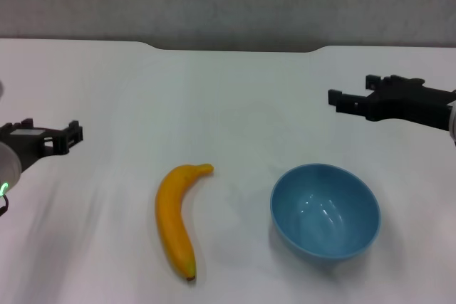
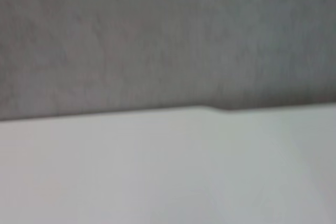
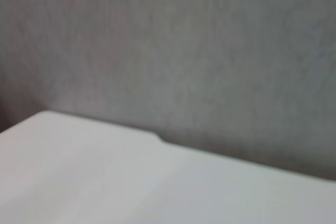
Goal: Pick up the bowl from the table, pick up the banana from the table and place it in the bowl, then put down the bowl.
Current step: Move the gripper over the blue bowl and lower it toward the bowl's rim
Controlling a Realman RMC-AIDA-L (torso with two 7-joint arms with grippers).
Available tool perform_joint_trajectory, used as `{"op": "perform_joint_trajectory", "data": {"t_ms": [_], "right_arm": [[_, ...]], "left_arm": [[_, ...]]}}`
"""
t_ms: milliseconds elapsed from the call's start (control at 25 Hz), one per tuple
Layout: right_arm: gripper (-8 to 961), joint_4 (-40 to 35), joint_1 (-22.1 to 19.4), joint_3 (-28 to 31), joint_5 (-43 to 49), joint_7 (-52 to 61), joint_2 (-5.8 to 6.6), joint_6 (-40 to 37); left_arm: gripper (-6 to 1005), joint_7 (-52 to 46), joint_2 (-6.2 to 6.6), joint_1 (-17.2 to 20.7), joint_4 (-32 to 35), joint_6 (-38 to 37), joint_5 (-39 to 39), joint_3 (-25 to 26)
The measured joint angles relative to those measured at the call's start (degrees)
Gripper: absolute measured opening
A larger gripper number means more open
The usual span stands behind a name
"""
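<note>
Both end effectors, left (image 1: 73,135) and right (image 1: 335,97), hover empty, open, over the desk (image 1: 235,90) in the head view, where banana (image 1: 176,217) lies beside bowl (image 1: 325,210); wrist views show only desk and wall (image 2: 157,35).

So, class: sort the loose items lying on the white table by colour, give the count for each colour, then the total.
Yellow-orange: 1, the banana
Light blue: 1, the bowl
Total: 2, both resting on the table, apart from each other
</note>
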State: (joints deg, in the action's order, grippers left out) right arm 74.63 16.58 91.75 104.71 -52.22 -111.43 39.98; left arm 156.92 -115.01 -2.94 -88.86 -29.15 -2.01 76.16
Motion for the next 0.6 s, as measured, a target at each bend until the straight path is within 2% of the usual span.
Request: {"op": "perform_joint_trajectory", "data": {"t_ms": [80, 120, 200, 360, 480, 600], "right_arm": [[885, 0.97, 2.12, 3.19, 8.33, 6.55, -1.5, 5.41], [885, 1.39, 3.37, 4.71, 12.5, 9.48, -2.27, 8.32], [885, 1.83, 6.0, 6.48, 19.6, 14.46, -2.97, 13.42], [885, -0.28, 11.53, 7.56, 28.79, 23.0, -3.04, 20.76], [885, -6.01, 15.19, 8.9, 30.8, 25.13, -2.96, 23.95], [885, -9.56, 17.0, 10.34, 31.03, 25.5, -2.97, 25.56]], "left_arm": [[766, 3.86, -1.16, -1.26, -0.72, -4.53, 1.43, 1.28], [766, 4.85, -1.37, -1.59, -0.94, -5.69, 1.99, 1.55], [766, 5.75, -1.47, -2.33, -1.35, -8.13, 2.96, 1.85], [767, 5.81, -1.42, -2.74, -1.07, -9.07, 3.04, 2.8], [767, 5.85, -1.48, -2.93, 0.0, -8.88, 3.04, 3.25], [766, 5.85, -1.52, -3.04, 0.51, -8.87, 2.99, 3.28]]}}
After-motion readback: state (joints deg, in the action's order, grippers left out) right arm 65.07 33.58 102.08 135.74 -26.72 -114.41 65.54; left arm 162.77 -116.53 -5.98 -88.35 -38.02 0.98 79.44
